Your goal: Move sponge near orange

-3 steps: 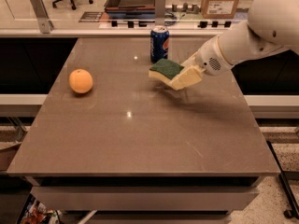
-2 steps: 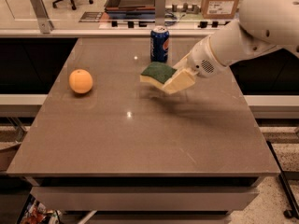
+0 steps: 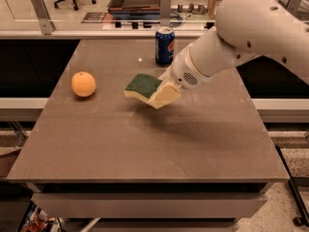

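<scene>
The sponge [image 3: 142,85], pale yellow foam with a dark green top, is held tilted a little above the brown table [image 3: 145,139], near its middle. My cream gripper [image 3: 161,94] is shut on the sponge's right end, coming in from the right on the white arm. The orange [image 3: 83,84] sits on the table to the left, about a sponge-length away from the sponge's near end.
A blue soda can [image 3: 164,45] stands upright near the table's far edge, just behind the sponge and gripper. Beyond the table are a low wall, a tray-like box and an office chair. The table's right and front edges drop to the floor.
The gripper has carried the sponge to the left and toward the front, away from the can and closer to the orange. The orange and can have not moved.
</scene>
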Robot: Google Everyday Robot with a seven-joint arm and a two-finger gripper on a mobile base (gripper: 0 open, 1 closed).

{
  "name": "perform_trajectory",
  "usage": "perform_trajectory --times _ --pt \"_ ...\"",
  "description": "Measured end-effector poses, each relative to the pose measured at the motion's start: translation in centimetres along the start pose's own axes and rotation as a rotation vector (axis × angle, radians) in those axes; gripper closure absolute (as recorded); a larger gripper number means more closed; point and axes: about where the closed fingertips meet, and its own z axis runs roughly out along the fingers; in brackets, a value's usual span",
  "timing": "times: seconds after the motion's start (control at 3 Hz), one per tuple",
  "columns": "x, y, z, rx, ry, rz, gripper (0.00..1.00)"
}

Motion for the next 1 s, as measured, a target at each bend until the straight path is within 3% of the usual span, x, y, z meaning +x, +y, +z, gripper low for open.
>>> perform_trajectory --times 0.67,1.0 --pt "-3.3 3.3 3.2 -0.059 -0.020 -0.077 1.00" --pt "-4.7 3.9 4.9 -0.071 -0.023 -0.108 1.00"
